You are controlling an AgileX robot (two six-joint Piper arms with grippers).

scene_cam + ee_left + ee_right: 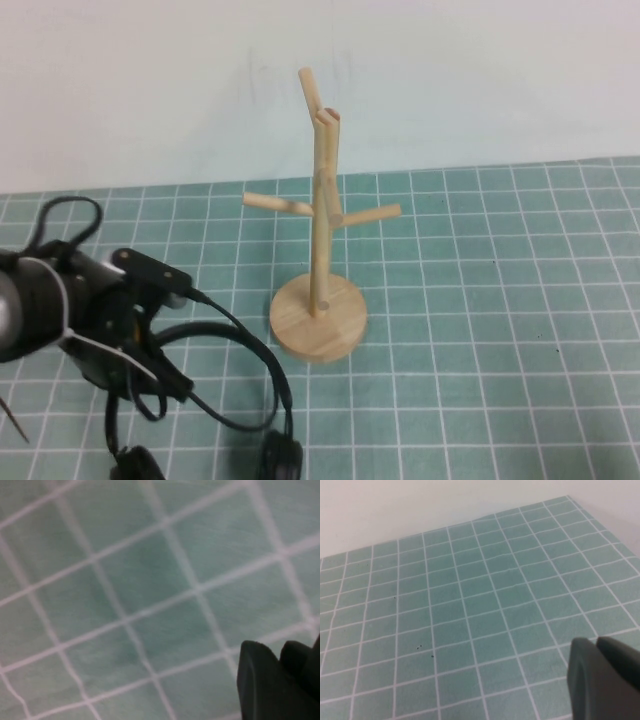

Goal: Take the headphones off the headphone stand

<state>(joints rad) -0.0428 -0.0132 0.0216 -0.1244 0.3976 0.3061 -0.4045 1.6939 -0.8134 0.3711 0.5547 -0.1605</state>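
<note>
The headphone stand (320,300) is bare at the middle of the green grid mat, with nothing on its pegs or forked top. The black headphones (262,360) are off it at the lower left. Their thin headband arcs from my left gripper down to two ear cups at the view's bottom edge. My left gripper (165,375) is low over the mat, left of the stand's base, and looks closed on the headband. In the left wrist view only its dark fingertips (260,680) show, close over the mat. My right gripper (592,642) is shut and empty over bare mat.
The green grid mat (500,300) runs from the stand to the right edge. A pale wall stands behind it. My left arm's black cable (65,215) loops above the arm at the far left. The mat's far edge shows in the right wrist view (470,522).
</note>
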